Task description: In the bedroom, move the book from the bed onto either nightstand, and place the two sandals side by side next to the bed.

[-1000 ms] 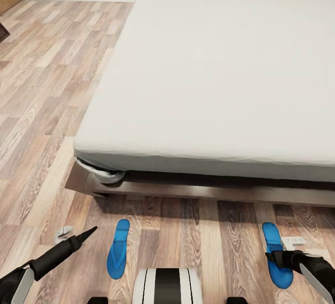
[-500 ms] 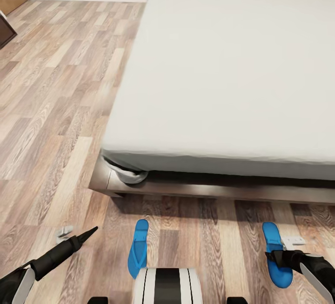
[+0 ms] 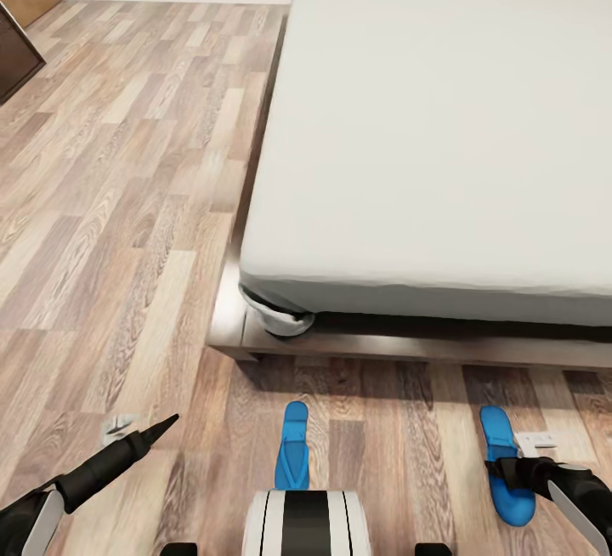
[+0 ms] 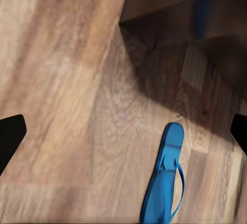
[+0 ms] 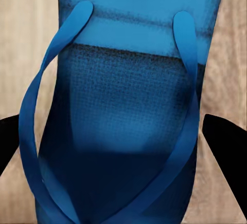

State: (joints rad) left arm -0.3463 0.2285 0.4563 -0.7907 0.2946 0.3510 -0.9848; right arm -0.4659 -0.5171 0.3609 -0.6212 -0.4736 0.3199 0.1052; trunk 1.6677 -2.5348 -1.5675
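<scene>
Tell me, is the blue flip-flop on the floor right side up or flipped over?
Right side up. The flip-flop lies flat on the wood floor with its straps facing up.

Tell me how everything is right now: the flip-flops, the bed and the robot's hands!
Loose sandal: lying flat, straps up, nothing gripping it.
Other sandal: straps up, caught between the fingers of the right end effector.
Left end effector: open, empty, over the floor.
Bed: mattress bare where it shows, sheet bunched at the near corner.
</scene>
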